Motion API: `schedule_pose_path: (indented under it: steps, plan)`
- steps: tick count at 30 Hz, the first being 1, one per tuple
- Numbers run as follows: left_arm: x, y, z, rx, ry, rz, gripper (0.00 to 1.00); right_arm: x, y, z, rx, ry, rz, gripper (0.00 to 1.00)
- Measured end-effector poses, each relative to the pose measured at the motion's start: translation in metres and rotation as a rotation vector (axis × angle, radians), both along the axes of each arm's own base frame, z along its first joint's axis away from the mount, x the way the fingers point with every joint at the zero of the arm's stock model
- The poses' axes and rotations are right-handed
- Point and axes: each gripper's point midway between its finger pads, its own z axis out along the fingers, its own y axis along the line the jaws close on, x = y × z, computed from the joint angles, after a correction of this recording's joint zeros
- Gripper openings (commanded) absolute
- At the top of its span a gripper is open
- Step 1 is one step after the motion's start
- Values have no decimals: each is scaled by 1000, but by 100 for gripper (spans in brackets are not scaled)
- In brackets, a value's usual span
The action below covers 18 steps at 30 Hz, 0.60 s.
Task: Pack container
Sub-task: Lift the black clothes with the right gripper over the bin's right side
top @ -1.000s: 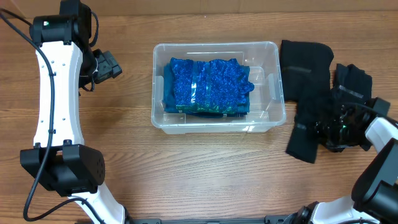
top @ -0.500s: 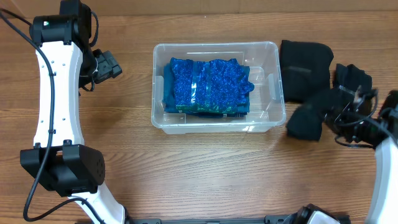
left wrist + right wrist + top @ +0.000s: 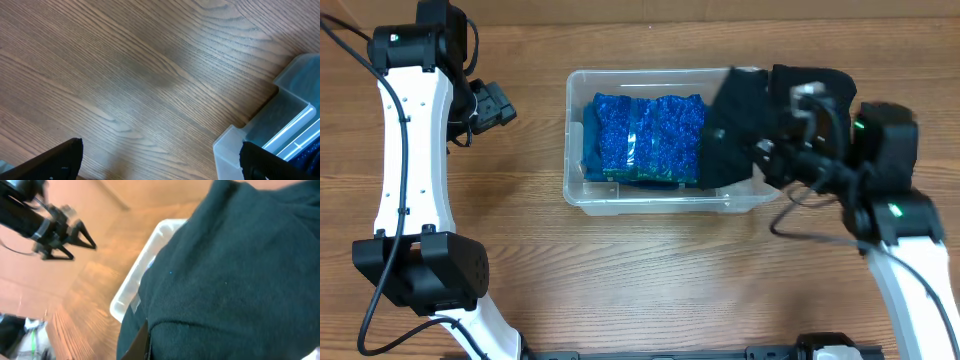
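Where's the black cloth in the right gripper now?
Overhead, the black cloth hangs from the right gripper over the right end of the container, beside the blue bundle.

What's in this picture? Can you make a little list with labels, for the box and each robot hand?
box: clear plastic rectangular container, on the brown wooden table
inside: blue bumpy folded cloth
right gripper: holds a black soft cloth over the box's right end
left gripper: open, empty, left of the box
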Motion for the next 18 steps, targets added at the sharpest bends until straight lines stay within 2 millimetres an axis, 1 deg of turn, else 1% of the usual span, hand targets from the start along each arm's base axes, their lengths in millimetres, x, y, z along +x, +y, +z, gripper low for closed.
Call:
schedule_pose_path:
  steps: [1, 2, 3, 4, 5, 7, 8, 9, 12, 14, 16, 18]
  plan:
    - [0, 0, 0, 0, 0, 0, 100, 9, 2, -14, -9, 30, 10, 4]
    - [0, 0, 0, 0, 0, 0, 100, 22, 3, -40, -28, 81, 15, 6]
    - [0, 0, 0, 0, 0, 0, 100, 28, 2, -55, -43, 104, 25, 21]
    - [0, 0, 0, 0, 0, 0, 100, 33, 2, -67, -58, 122, 31, 33]
    - [0, 0, 0, 0, 0, 0, 100, 38, 0, -95, -83, 185, 32, 44]
    - [0, 0, 0, 0, 0, 0, 100, 43, -8, -130, -138, 263, 12, 62]
    - [0, 0, 0, 0, 0, 0, 100, 43, -14, -137, -157, 287, -3, 67]
    - [0, 0, 0, 0, -1, 0, 100, 39, -19, -139, -166, 314, -11, 68]
    - [0, 0, 0, 0, 0, 0, 100, 40, -36, -114, -240, 338, -72, 68]
    - [0, 0, 0, 0, 0, 0, 100, 45, -48, -88, -301, 316, -125, 71]
    - [0, 0, 0, 0, 0, 0, 100, 52, -58, -61, -335, 264, -180, 71]
    - [0, 0, 0, 0, 0, 0, 100, 55, -67, -42, -344, 221, -231, 71]
